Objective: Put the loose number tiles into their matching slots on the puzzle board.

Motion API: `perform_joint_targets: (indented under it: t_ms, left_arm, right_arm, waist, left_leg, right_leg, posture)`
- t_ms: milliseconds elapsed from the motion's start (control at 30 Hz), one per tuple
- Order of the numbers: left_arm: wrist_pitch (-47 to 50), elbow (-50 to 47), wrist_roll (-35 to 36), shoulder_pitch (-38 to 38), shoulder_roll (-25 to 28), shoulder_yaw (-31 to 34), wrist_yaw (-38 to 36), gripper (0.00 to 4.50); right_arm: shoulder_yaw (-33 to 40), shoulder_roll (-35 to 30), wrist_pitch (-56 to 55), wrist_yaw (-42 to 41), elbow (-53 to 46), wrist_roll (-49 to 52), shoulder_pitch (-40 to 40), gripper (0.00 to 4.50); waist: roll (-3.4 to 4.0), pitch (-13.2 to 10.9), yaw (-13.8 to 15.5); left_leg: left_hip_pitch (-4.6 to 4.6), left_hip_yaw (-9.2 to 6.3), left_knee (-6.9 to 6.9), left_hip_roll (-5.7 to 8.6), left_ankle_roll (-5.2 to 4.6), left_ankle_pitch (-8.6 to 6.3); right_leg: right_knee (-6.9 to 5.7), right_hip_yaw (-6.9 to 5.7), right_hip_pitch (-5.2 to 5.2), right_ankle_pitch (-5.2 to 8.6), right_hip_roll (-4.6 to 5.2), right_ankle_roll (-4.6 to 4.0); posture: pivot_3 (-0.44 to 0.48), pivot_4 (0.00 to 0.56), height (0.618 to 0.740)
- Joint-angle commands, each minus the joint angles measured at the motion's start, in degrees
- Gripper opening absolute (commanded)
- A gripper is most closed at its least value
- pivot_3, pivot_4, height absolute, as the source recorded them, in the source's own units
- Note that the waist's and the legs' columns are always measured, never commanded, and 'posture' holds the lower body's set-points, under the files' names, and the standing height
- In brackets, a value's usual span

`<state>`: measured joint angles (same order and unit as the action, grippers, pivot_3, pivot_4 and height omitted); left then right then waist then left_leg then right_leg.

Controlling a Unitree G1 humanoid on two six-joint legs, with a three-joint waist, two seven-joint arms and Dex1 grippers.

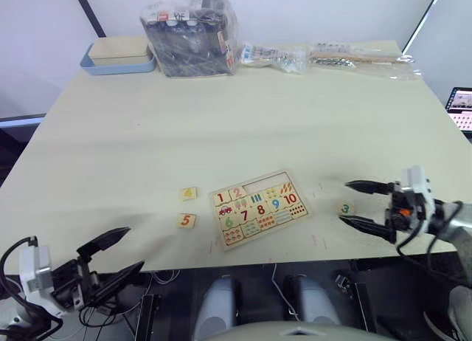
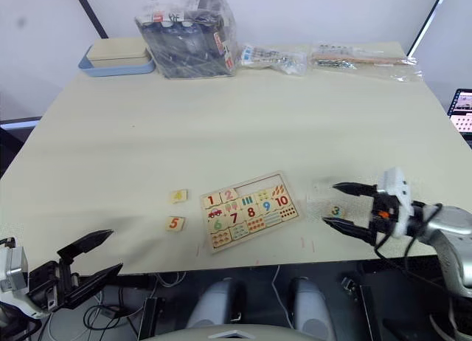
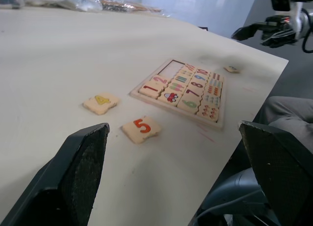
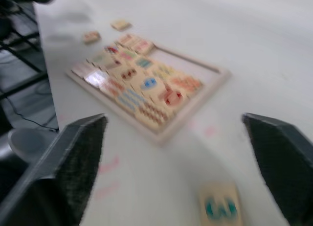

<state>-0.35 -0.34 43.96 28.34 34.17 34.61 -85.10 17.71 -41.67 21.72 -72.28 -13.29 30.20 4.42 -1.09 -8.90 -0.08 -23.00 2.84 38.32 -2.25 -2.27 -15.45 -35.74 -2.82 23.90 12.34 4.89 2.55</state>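
Lower the right gripper (image 1: 360, 206), spread wide, squarely over tile 3 (image 1: 345, 208) near the table's (image 1: 243, 127) front edge, right of the puzzle board (image 1: 258, 207), pinching by opposite edges. Left gripper (image 1: 112, 255) wide too, empty, off the front-left corner. Legible: 1 and 2 seated (image 1: 228, 195), 6–10 below, loose 4 (image 1: 189, 194) and 5 (image 1: 186, 221).
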Motion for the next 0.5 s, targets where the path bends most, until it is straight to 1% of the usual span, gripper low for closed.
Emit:
perform_joint_targets:
  t_ms: [33, 200, 367, 500]
  left_arm:
    - [-0.60, 0.52, 0.32, 0.39, 0.42, 1.84, -0.04, 4.50]
    - [-0.71, 1.42, -0.07, 0.37, -0.21, 1.50, 0.39, 4.50]
    - [-0.59, 0.67, -0.91, 0.25, -0.19, 0.89, 1.16, 4.50]
    - [0.17, -1.21, -0.22, 0.06, -0.04, 0.83, 1.41, 4.50]
  right_arm:
    - [4.78, -1.72, -2.83, -0.76, 0.21, 1.43, 2.88, 4.42]
    - [6.72, -2.43, -6.65, -1.28, 4.21, -0.19, 7.00, 4.42]
    - [6.57, -2.53, -8.27, -0.69, 5.19, 0.09, 8.04, 4.42]
    - [5.90, -1.76, -7.95, 1.93, 4.16, -0.14, 7.81, 4.42]
  waist:
    - [-0.01, 0.01, -0.04]
    - [-0.05, 0.03, 0.24]
    - [-0.03, 0.02, 0.41]
    - [-0.03, 0.02, 0.70]
  left_leg:
    - [0.01, 0.01, 0.00, -0.01, 0.00, 0.00]
    - [0.01, 0.01, 0.01, -0.01, 0.00, 0.00]
    - [0.03, 0.03, 0.01, -0.02, 0.00, 0.00]
    - [0.03, 0.03, 0.01, -0.03, 0.00, 0.00]
  right_leg:
    - [0.00, 0.00, 0.00, 0.00, 0.00, 0.01]
    - [0.00, -0.01, -0.01, 0.02, 0.02, 0.03]
    - [0.00, 0.01, 0.00, 0.02, 0.01, 0.04]
    - [0.00, 0.01, 0.00, 0.02, 0.00, 0.04]
  posture:
    - [0.000, 0.150, 0.740]
    - [0.000, 0.150, 0.740]
    - [0.000, 0.150, 0.740]
    - [0.000, 0.150, 0.740]
